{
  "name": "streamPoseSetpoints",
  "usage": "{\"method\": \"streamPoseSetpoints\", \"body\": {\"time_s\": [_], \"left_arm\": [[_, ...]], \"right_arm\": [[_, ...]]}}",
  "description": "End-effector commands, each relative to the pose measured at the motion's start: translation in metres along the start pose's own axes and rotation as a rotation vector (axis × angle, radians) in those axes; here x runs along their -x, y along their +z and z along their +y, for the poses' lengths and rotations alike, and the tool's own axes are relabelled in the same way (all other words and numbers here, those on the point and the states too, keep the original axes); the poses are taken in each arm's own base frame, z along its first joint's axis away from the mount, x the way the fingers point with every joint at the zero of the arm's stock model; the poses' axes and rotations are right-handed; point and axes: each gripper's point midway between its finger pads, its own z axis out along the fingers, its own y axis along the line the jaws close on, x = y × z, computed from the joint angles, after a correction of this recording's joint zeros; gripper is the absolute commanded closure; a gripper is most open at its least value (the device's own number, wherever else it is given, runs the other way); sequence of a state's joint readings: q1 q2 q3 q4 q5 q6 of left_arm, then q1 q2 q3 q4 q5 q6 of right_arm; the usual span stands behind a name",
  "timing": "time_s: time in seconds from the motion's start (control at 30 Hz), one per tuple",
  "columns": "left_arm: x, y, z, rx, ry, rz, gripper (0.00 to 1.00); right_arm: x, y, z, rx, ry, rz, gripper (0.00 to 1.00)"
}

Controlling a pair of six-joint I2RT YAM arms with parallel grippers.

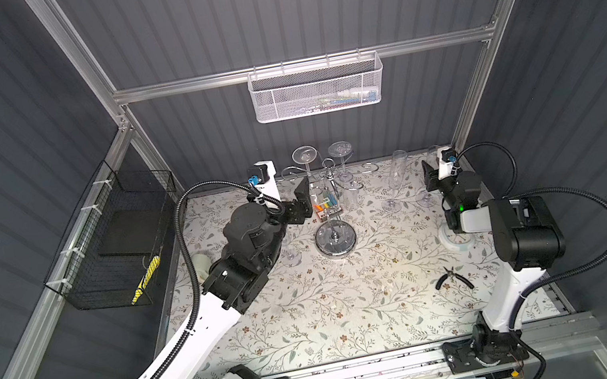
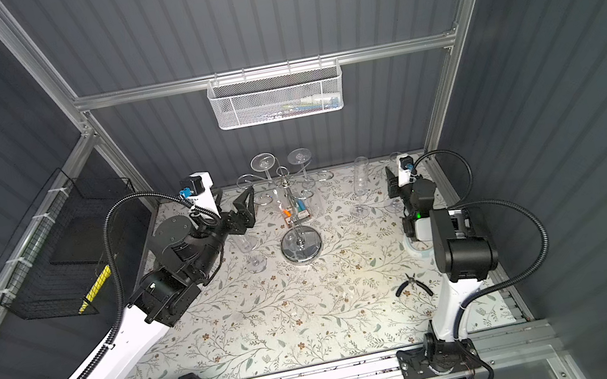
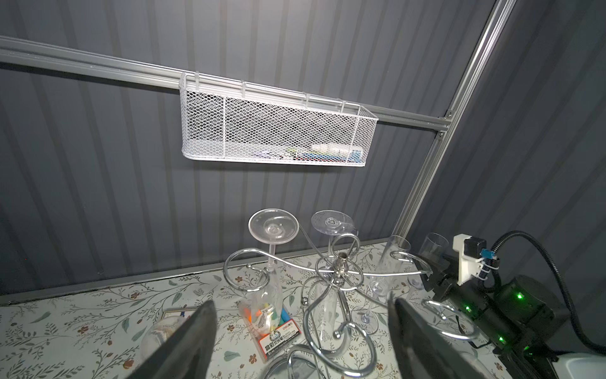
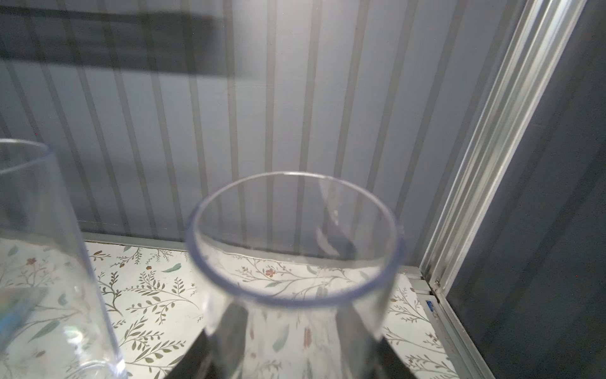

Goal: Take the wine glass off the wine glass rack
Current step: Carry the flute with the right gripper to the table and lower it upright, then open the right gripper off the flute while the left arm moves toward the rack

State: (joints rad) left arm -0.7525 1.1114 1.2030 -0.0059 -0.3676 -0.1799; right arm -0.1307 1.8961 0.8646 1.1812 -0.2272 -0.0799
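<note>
The chrome wine glass rack [image 1: 336,239] [image 2: 301,246] [image 3: 341,269] stands at the back middle of the table. Two clear wine glasses hang upside down from its scroll arms, feet up [image 1: 304,154] [image 1: 340,149] [image 3: 273,226] [image 3: 333,222]. My left gripper [image 1: 306,200] [image 2: 250,208] [image 3: 301,331] is open just left of the rack, level with its arms; a scroll arm and a hanging bowl show between its fingers [image 3: 193,331]. My right gripper [image 1: 432,178] [image 2: 391,183] is shut on an upright wine glass [image 4: 295,236] [image 1: 433,153] at the back right corner.
A flute [image 1: 398,174] stands beside the held glass and another glass [image 2: 251,250] left of the rack base. A marker pack [image 1: 325,205] lies behind the base. Pliers [image 1: 452,278], a white ring [image 1: 456,241], a white mesh basket [image 1: 318,89] and a black wire basket [image 1: 113,245] surround.
</note>
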Motion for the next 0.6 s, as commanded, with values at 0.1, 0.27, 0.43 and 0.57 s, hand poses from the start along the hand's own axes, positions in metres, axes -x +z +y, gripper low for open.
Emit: {"method": "streamPoseSetpoints", "body": {"time_s": [0.1,0.27,0.43,0.57], "left_arm": [[0.004,-0.003,0.002,0.010,-0.006,-0.019,0.16],[0.004,-0.006,0.003,0.016,-0.003,-0.020,0.15],[0.006,-0.008,0.005,0.024,0.005,-0.025,0.15],[0.007,-0.010,0.007,0.028,0.017,-0.029,0.14]], "right_arm": [[0.016,0.005,-0.003,-0.015,-0.014,-0.055,0.51],[0.017,0.003,-0.005,-0.036,-0.005,-0.055,0.01],[0.024,-0.001,-0.006,-0.041,-0.004,-0.070,0.01],[0.031,-0.007,-0.009,-0.065,-0.009,-0.084,0.01]]}}
